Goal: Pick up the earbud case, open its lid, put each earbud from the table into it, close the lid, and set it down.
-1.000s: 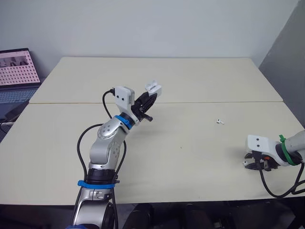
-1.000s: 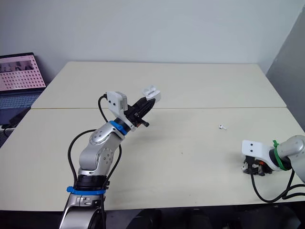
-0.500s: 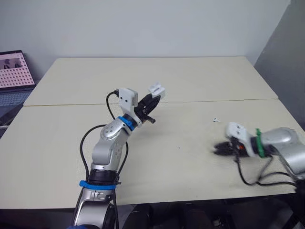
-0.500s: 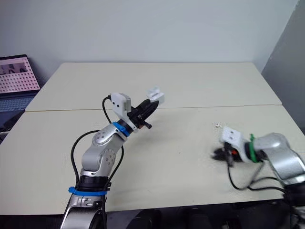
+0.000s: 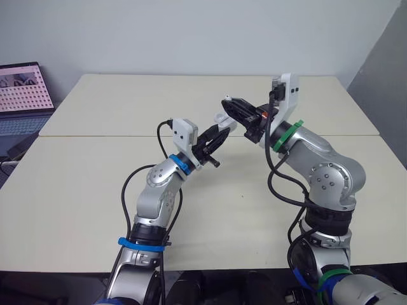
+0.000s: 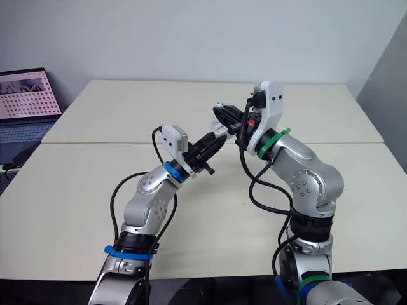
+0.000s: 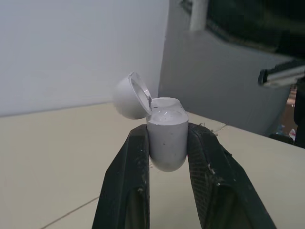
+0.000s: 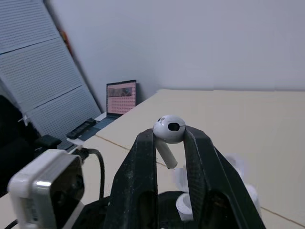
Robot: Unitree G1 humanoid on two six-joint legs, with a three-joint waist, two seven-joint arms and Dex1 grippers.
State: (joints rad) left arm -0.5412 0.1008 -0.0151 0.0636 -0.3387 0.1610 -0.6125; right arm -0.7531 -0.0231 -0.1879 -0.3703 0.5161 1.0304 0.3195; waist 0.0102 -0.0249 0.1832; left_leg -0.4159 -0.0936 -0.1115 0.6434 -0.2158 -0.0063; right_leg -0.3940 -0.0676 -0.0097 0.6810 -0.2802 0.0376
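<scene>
As the scene stands: two robot arms meet in mid-air over a pale table [image 5: 82, 190], near the centre of the head view and a little above the middle.
Left gripper [image 5: 220, 131]: it reaches from the lower left toward the centre. Its two black fingers are pinching the body of the earbud case.
Earbud case [image 7: 166, 143]: white and rounded, it is held clear of the table. In the left wrist view it stands upright between the fingers at the centre of the frame.
Lid [image 7: 131, 95]: it is hinged open and tipped back to the upper left of the case body in the left wrist view.
Right gripper [image 8: 169, 136]: in the head view it comes in from the right of centre. Its jaws are pinching one earbud [image 8: 169, 130] by its round head, and the stem hangs down between the fingers.
Gap: the earbud is near the open case, just above it, and the two appear apart. In the right wrist view the case is a blurred white shape at the lower centre, below the fingers.
Done, by judgement: the case is picked up, its lid is open, and one earbud is lifted off the table.
Left to do, by judgement: seat this earbud in the case, close the lid and set the case down. I cannot tell whether the other earbud is already inside.
Background: a laptop [image 5: 22, 89] sits at the far left edge of the head view.
</scene>
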